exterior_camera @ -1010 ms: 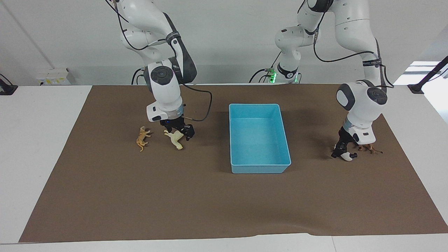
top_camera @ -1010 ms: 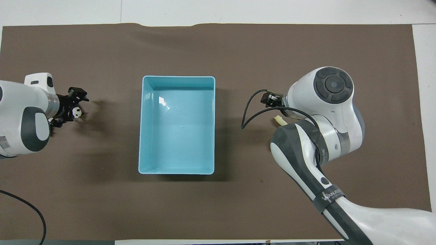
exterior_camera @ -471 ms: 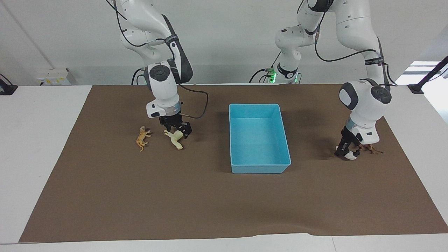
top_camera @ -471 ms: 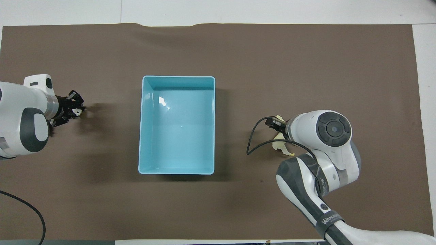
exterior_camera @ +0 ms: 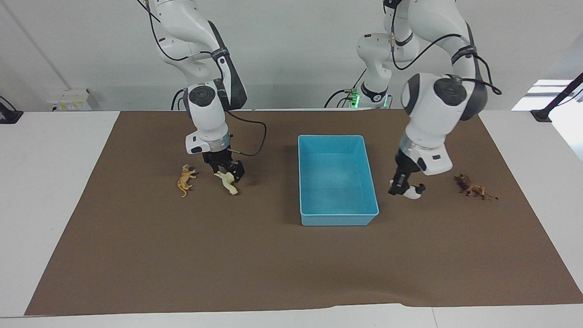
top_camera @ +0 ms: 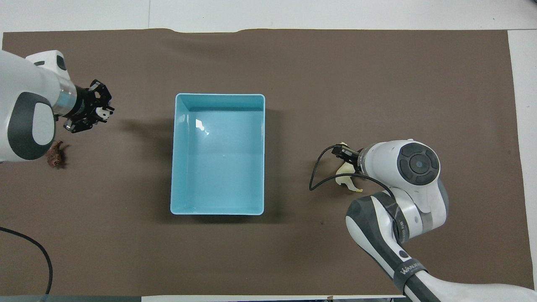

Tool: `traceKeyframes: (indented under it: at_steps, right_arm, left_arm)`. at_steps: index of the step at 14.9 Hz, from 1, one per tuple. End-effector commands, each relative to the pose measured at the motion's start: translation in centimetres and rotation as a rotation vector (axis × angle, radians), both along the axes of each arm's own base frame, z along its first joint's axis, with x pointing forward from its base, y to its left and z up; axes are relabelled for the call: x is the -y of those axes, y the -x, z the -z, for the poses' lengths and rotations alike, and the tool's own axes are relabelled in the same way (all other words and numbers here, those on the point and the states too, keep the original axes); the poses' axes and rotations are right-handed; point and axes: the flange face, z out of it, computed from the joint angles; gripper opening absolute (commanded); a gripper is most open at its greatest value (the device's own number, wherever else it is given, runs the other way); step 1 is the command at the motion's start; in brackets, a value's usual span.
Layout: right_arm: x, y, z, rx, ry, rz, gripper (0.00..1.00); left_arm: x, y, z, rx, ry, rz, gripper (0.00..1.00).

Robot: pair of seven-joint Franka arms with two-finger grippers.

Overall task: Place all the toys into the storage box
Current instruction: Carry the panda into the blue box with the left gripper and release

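Note:
The light blue storage box stands empty in the middle of the mat. My left gripper is shut on the black-and-white panda and holds it above the mat, between the box and the brown lion. My right gripper is open and low over the cream horse, a finger on either side of it. The orange tiger lies beside the horse, away from the box; the right arm hides it in the overhead view.
A brown mat covers most of the white table. A black cable hangs from the left arm, above the mat.
My left gripper has lifted the panda off the mat and carried it toward the box, leaving the lion uncovered. My right gripper has sunk lower around the horse, which has not moved.

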Motion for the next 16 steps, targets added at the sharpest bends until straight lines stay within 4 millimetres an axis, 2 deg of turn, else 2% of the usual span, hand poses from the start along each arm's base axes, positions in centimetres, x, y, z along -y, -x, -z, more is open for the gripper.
traceKeyframes:
  at_steps: [1,2,3,4,5,7,8,10,11,12,14,16]
  right_arm:
    - [0.0,0.2,1.1,0.021,-0.016,0.017,1.0]
    - [-0.1,0.0,1.6,0.028,-0.019,0.017,1.0]
    - [-0.1,-0.1,2.2,0.03,-0.02,0.017,1.0]
    - [0.0,0.0,3.0,0.028,-0.02,0.022,1.0]
    - [-0.1,0.2,3.8,0.036,-0.025,0.029,1.0]
    - [-0.3,0.3,4.0,0.042,-0.031,0.049,1.0]
    - [-1.0,0.5,4.0,0.041,-0.033,0.044,1.0]
    - [-1.6,0.7,3.9,0.039,-0.038,0.065,1.0]
    - [-2.3,0.9,3.9,0.027,-0.032,0.043,1.0]
    - [-2.5,1.0,3.9,0.004,-0.023,0.04,1.0]
    - [-3.3,0.5,2.4,-0.071,0.008,0.038,1.0]
    - [-3.8,0.6,2.1,-0.078,0.009,0.05,1.0]
  left_arm:
    - [5.0,2.3,1.5,0.006,0.02,-0.07,0.0]
    - [6.2,3.3,2.3,0.028,0.034,-0.072,0.0]
    - [7.6,5.3,3.5,0.039,0.04,-0.047,0.09]
    - [7.9,6.3,3.9,0.033,0.034,-0.029,0.46]
    - [7.3,6.1,4.0,0.025,0.028,-0.034,0.99]
    - [5.8,5.4,2.5,0.01,0.013,-0.057,1.0]
    - [3.8,5.2,1.1,0.013,0.009,-0.059,1.0]
    - [-4.3,3.7,-0.7,-0.01,-0.04,0.051,1.0]
    - [-9.6,2.7,-0.7,-0.029,-0.061,0.169,1.0]
    - [-13.6,1.9,-0.7,-0.024,-0.07,0.252,1.0]
    - [-22.2,1.3,-0.4,-0.017,-0.087,0.38,1.0]
    - [-27.1,1.3,0.4,0.018,-0.111,0.488,1.0]
